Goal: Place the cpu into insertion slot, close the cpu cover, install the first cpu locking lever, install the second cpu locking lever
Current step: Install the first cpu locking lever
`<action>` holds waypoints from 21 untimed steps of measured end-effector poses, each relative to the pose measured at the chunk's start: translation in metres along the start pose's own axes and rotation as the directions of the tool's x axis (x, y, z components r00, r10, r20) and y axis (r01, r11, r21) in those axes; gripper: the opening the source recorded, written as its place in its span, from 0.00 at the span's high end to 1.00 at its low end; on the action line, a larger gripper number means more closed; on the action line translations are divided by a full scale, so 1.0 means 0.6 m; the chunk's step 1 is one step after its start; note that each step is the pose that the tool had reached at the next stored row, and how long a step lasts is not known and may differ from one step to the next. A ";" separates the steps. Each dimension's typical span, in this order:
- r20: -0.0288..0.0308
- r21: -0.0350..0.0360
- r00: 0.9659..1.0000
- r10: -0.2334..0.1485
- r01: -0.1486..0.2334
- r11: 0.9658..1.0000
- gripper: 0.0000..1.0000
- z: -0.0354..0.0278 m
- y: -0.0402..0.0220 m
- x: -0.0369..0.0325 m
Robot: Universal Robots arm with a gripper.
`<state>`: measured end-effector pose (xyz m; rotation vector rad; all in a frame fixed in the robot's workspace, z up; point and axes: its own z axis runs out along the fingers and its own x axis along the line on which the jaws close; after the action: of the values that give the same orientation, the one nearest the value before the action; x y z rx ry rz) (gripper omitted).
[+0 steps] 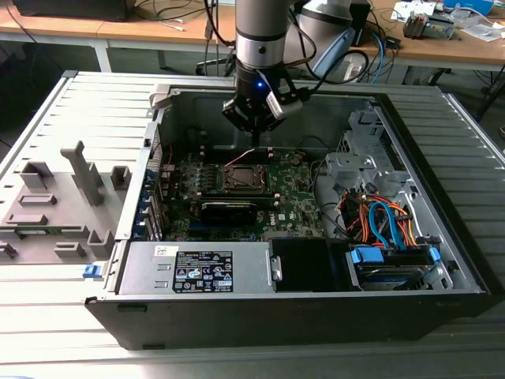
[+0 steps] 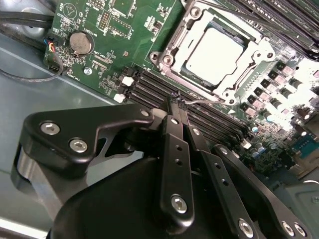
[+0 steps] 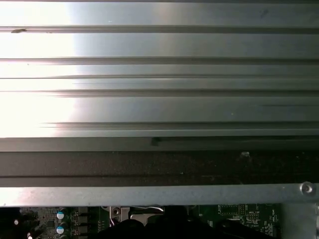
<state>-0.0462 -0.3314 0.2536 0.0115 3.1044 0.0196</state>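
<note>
The cpu point(image 2: 215, 50) lies flat in the insertion slot point(image 1: 242, 178), its pale metal face showing through the window of the cpu cover point(image 2: 185, 31), which lies down over it. A thin wire locking lever point(image 2: 202, 102) slants up from the socket's edge point(image 1: 239, 159). My gripper point(image 2: 176, 99) hangs just behind the socket point(image 1: 254, 146), its two black fingers point(image 2: 172, 124) pressed together at the lever's free end. I cannot make out the other lever.
Rows of black memory slots point(image 2: 209, 119) run between gripper and socket. A long black card point(image 1: 229, 209) lies in front of the socket. The power supply point(image 1: 197, 268), the drive cage with cables point(image 1: 387, 229) and the case's rear wall point(image 3: 159, 74) hem in the board.
</note>
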 end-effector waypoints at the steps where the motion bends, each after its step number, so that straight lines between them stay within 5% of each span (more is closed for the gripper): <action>1: 0.000 0.000 1.000 0.000 0.000 1.000 0.89 0.000 0.000 0.001; 21: 0.000 0.000 1.000 0.000 0.000 1.000 0.89 0.005 0.000 0.008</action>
<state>-0.0507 -0.3314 0.2504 0.0114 3.1045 0.0195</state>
